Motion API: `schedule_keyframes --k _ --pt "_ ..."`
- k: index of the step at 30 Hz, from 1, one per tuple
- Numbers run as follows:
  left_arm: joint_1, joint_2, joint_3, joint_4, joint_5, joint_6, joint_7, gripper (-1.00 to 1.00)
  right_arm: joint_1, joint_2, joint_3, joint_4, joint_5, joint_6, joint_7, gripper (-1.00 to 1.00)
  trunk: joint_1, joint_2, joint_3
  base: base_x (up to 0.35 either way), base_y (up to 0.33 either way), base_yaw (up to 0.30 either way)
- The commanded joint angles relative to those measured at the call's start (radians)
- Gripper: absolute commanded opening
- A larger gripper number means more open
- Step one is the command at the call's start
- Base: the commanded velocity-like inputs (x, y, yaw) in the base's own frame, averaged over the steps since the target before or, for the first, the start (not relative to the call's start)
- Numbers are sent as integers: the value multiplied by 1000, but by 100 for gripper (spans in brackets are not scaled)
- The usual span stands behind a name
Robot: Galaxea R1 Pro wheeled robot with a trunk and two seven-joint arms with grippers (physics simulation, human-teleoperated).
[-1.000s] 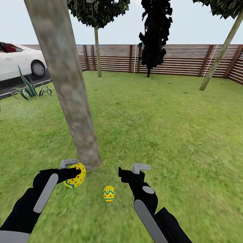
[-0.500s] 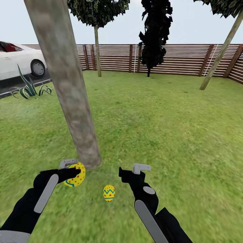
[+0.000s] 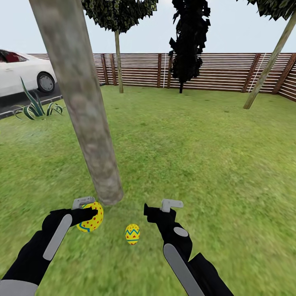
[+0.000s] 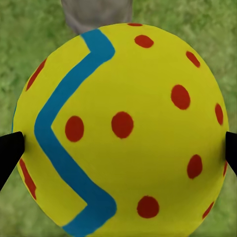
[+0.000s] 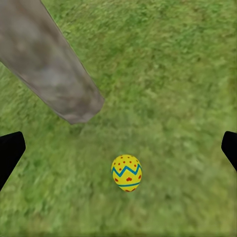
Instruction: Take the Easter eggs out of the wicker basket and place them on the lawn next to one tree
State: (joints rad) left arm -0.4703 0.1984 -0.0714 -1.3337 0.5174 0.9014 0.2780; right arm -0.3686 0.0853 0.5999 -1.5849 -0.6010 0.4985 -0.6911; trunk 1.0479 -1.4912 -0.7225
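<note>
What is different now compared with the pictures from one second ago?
The left gripper has lowered a little toward the lawn, and the egg it holds has come down with it. It has not let go. The egg on the grass, the right gripper and the tree trunk stayed where they were.

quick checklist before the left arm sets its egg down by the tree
1. Left gripper shut on held egg: ok.
2. Tree base close by: ok.
3. Bare lawn under the egg: ok.
4. Placed egg lies apart from the drop spot: ok.
5. Right gripper open, empty, out of the way: ok.
6. Third egg's whereabouts: cannot tell.
</note>
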Motion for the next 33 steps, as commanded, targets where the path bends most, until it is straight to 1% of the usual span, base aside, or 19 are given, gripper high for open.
schedule_keyframes --k 1,25,33 --pt "-1 1 -2 -1 10 2 10 -100 -1 0 1 -1 -7 3 -8 100 4 -8 -4 0 0 0" --pt "-1 1 -4 -1 10 1 12 -100 -1 1 3 -1 -6 2 -8 100 96 -176 -79 0 0 0" --pt "-1 1 -4 -1 7 -29 14 -100 -1 1 16 -1 -6 0 -8 100 127 -232 -104 0 0 0"
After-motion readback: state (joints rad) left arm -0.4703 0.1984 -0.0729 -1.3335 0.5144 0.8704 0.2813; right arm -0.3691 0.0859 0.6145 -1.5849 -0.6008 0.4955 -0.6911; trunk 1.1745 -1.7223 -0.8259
